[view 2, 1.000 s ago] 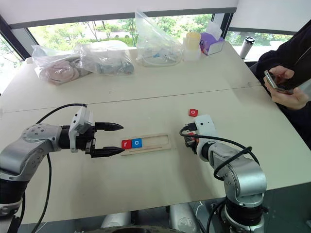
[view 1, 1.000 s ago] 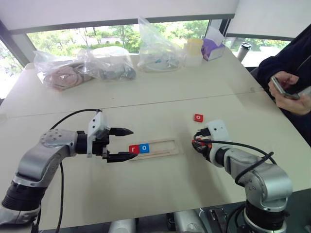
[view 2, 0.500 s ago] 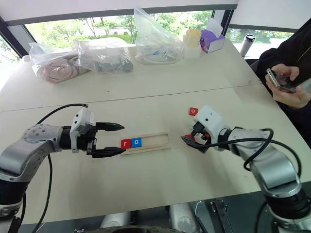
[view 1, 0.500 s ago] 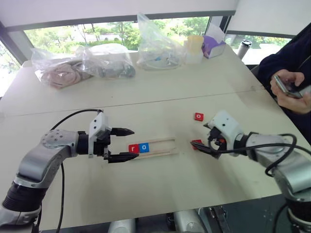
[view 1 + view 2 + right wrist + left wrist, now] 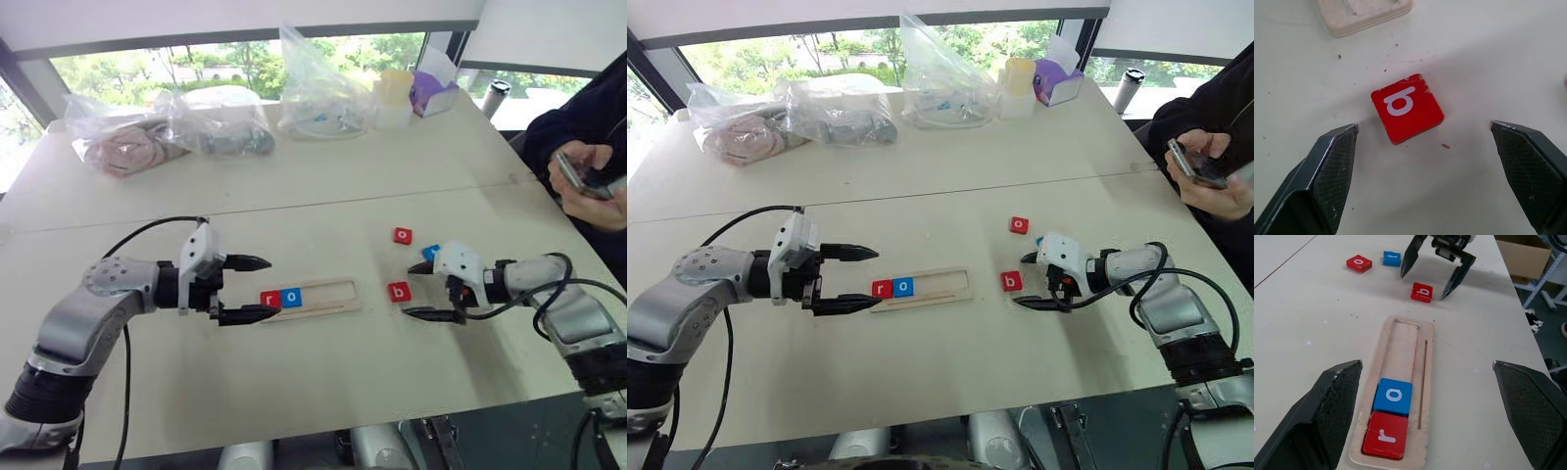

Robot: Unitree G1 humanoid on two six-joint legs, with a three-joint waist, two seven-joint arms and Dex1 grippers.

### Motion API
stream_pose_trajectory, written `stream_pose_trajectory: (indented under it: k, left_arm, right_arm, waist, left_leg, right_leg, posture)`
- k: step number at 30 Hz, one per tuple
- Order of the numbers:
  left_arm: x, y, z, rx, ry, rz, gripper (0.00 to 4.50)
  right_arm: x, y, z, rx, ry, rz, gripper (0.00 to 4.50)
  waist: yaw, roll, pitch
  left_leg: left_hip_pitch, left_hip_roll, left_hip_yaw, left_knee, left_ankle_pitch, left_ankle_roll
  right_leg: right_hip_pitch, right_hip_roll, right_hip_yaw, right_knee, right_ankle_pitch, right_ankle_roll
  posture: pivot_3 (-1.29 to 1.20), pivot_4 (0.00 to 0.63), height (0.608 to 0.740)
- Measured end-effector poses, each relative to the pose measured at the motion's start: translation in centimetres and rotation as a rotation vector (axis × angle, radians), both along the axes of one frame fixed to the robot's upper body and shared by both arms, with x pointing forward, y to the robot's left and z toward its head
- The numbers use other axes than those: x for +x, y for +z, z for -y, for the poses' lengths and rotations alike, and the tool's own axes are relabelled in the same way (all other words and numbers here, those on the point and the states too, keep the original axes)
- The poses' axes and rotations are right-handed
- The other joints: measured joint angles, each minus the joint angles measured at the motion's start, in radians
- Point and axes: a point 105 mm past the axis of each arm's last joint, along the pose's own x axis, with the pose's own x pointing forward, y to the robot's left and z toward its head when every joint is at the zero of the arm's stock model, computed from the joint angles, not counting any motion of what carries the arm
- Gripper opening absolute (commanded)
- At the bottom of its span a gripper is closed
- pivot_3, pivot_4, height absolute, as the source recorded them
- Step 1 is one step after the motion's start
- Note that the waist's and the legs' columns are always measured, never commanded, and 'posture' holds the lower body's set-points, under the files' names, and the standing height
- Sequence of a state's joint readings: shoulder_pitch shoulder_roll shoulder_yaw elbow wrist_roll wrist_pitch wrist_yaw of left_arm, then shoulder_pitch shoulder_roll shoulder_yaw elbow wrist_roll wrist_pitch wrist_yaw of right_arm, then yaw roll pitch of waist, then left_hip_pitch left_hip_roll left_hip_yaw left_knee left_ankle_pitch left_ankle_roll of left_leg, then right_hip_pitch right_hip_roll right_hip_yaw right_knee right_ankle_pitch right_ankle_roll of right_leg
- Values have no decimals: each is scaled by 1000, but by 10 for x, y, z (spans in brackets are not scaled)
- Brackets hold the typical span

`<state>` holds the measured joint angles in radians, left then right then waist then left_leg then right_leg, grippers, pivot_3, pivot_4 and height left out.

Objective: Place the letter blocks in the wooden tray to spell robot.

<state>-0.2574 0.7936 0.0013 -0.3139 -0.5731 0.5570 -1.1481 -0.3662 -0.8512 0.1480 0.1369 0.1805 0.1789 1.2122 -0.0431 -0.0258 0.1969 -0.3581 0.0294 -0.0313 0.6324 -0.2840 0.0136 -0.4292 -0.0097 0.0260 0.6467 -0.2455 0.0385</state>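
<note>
Seen from above the table (image 5: 323,392): wooden tray (image 5: 338,286) lying near the middle, red r block (image 5: 269,299) and blue o block (image 5: 291,297) seated side by side at its left end, rest of the groove bare

Left gripper (image 5: 258,288) hovering just beside that left end, black fingers spread wide, clamped on nothing, pointed across toward the tray

Red b block (image 5: 399,292) flat on the table, just off the tray's right end, apart from the wood

Right gripper (image 5: 426,291) low over the table beside the b block, fingers wide apart, one fingertip (image 5: 420,266) on the far side and the other nearer the robot; b block just ahead of the tips in the right wrist view, touching neither finger

Red o block (image 5: 403,235) farther back on the table, well clear of the tray

Blue t block (image 5: 1392,258) near the red o block, partly hidden behind the right gripper in the head views

Along the far edge by the window: clear plastic bags (image 5: 220,122) with bundled contents, a purple box (image 5: 431,93), a dark tumbler (image 5: 492,101)

At the right edge, a person's hands holding a phone (image 5: 573,176)
</note>
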Motion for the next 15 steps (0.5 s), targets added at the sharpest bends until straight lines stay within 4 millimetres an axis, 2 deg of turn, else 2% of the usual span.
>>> stream_pose_trajectory:
  k: [3, 5, 6, 11, 15]
  left_arm:
    - [0, 0, 0, 0, 0, 1, 4500]
    - [-1, -1, 0, 0, 5, -2, 4500]
    - [0, -2, -1, 0, 9, -3, 4500]
    - [0, -1, -1, 0, 18, 1, 4500]
    - [0, -1, 0, 0, 19, 2, 4500]
  right_arm:
    - [1, -1, -1, 4, 14, 0, 4422]
    - [0, -1, -2, -2, 26, 6, 3915]
    - [0, -2, -2, -2, 33, 5, 3585]
    - [-2, -4, -11, 17, 66, 8, 1126]
    - [-2, -2, -15, 13, 77, 16, 1103]
  waist:
    - [0, 0, 0]
    - [1, 0, 0]
    - [0, 0, 0]
    - [0, 0, 0]
    - [0, 0, 0]
  left_leg:
    - [0, 0, 0, 0, 0, 0]
    - [1, 0, 0, 1, 0, 0]
    - [1, 0, 0, 1, 0, 0]
    - [1, 0, 0, 1, 0, -1]
    - [1, 0, 0, 1, 0, -1]
  right_leg:
    - [0, 0, 0, 0, 0, 0]
    - [1, 0, 0, 0, 0, 0]
    - [1, 0, 0, 0, 0, 0]
    - [1, 0, 0, 1, 0, 0]
    - [1, 0, 0, 1, 1, -1]
  posture:
    - [0, 150, 740]
    - [0, 150, 740]
    - [0, 150, 740]
    - [0, 150, 740]
    - [0, 150, 740]
